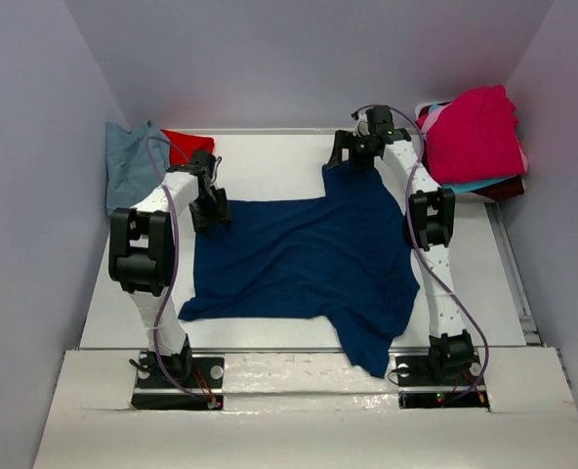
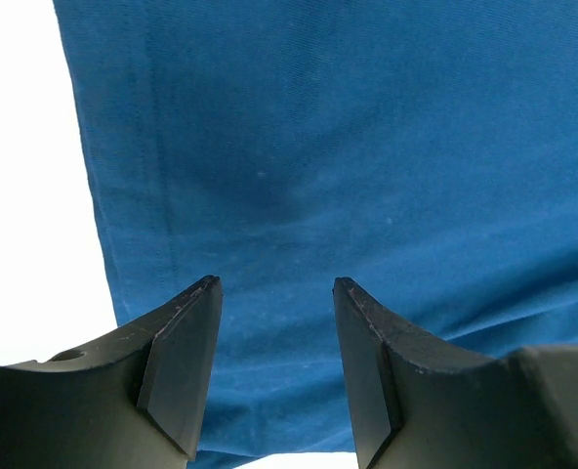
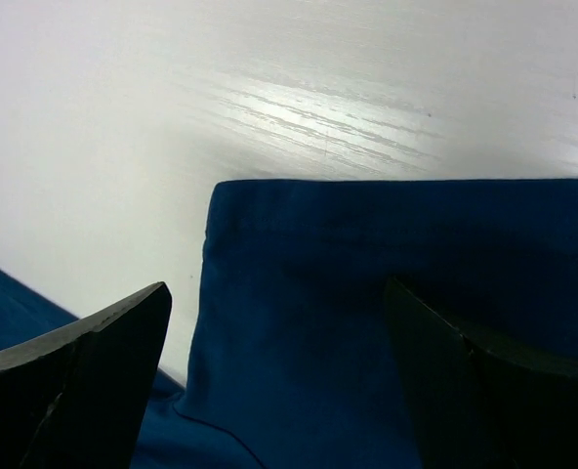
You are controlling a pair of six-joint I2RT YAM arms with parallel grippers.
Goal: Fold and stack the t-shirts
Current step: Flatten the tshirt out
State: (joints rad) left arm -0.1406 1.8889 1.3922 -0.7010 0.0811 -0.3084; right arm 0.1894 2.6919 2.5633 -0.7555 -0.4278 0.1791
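Note:
A navy t-shirt (image 1: pixel 309 264) lies spread flat across the middle of the table, plain side up, with one sleeve drooping over the near edge. My left gripper (image 1: pixel 209 210) hovers over its far-left corner. In the left wrist view the left gripper (image 2: pixel 275 285) is open, and the blue cloth (image 2: pixel 318 147) lies below the jaws with nothing between them. My right gripper (image 1: pixel 352 156) is at the shirt's far-right sleeve. In the right wrist view the right gripper (image 3: pixel 277 288) stands wide open over the hemmed sleeve end (image 3: pixel 367 254).
A dusty blue-grey tee (image 1: pixel 133 161) and a red one (image 1: pixel 186 145) lie bunched at the back left corner. A magenta tee (image 1: pixel 474 132) tops a pile at the back right. White table (image 1: pixel 269 156) shows beyond the shirt. Grey walls enclose three sides.

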